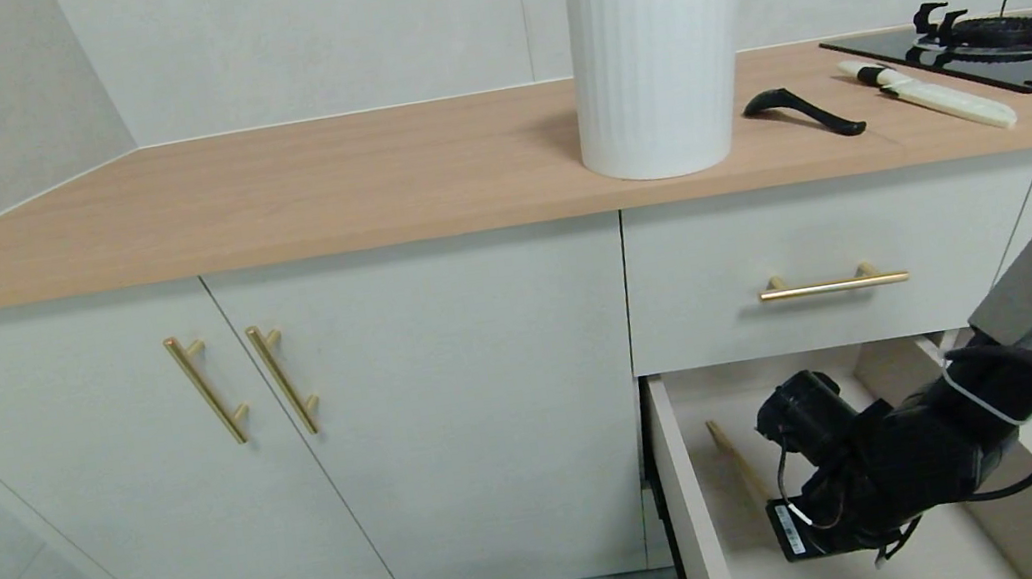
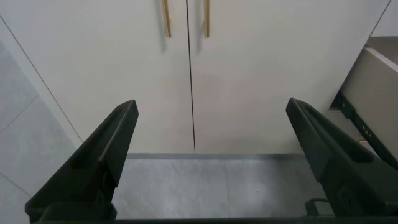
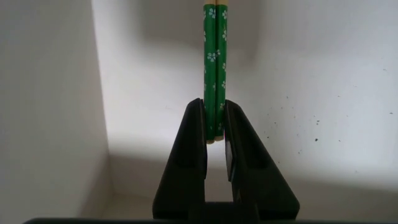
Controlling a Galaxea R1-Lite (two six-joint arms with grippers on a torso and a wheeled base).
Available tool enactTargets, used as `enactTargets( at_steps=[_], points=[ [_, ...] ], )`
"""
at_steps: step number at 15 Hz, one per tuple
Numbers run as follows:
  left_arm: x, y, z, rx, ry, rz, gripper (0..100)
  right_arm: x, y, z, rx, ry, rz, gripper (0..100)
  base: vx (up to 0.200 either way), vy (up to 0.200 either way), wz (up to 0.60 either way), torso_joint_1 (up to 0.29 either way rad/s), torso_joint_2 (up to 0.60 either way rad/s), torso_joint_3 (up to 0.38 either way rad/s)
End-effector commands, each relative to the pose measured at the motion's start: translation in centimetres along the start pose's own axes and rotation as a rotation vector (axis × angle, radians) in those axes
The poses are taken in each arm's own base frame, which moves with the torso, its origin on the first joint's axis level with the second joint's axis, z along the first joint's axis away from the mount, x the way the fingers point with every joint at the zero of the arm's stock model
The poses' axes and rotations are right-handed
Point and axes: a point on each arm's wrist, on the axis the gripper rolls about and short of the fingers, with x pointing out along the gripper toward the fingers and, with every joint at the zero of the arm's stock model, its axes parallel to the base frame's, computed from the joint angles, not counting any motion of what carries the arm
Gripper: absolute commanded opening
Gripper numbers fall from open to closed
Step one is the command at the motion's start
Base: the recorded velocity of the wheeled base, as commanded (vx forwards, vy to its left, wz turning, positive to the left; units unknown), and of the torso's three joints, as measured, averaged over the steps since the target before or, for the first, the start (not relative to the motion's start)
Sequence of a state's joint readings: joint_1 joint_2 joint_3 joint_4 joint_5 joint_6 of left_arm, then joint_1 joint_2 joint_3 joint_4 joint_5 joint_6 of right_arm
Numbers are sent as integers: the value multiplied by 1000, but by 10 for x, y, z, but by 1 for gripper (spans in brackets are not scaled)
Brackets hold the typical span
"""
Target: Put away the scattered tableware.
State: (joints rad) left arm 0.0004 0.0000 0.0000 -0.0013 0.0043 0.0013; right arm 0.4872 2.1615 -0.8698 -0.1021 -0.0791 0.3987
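My right gripper (image 3: 214, 121) is shut on a pair of green chopsticks (image 3: 215, 62) with white paw prints, held just over the pale floor of the open drawer (image 1: 693, 507) at the lower right. The right arm (image 1: 894, 464) reaches down into that drawer. The chopsticks' thin tan part slants out beside it. On the wooden counter (image 1: 310, 187) lie a black spoon (image 1: 802, 111) and a white knife (image 1: 933, 95) with a black band. My left gripper (image 2: 211, 155) is open and holds nothing, low in front of the double cabinet doors (image 2: 189, 74).
A tall white ribbed container (image 1: 655, 43) stands on the counter left of the spoon. A black gas hob (image 1: 997, 45) sits at the far right. A shut drawer with a gold handle (image 1: 834, 285) is above the open one. Grey floor tiles lie below.
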Motion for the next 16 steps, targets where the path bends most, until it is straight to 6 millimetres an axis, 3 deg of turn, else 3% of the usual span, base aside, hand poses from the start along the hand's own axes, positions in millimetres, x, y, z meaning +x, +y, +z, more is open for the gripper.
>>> enactTargets(
  at_steps=[1,8,9,14,16],
  points=[
    [0,0,0,0,0,0,100,12,0,-3,-3,1,-14,0,0,0,0,0,0,0],
    [0,0,0,0,0,1,100,16,0,-2,0,-8,-20,0,0,0,0,0,0,0],
    [0,0,0,0,0,1,100,16,0,-2,1,-7,-22,100,0,0,0,0,0,0],
    [0,0,0,0,0,1,100,15,0,-1,0,-11,-21,100,0,0,0,0,0,0],
    [0,0,0,0,0,1,100,3,0,2,4,-41,-10,100,0,0,0,0,0,0]
  ],
)
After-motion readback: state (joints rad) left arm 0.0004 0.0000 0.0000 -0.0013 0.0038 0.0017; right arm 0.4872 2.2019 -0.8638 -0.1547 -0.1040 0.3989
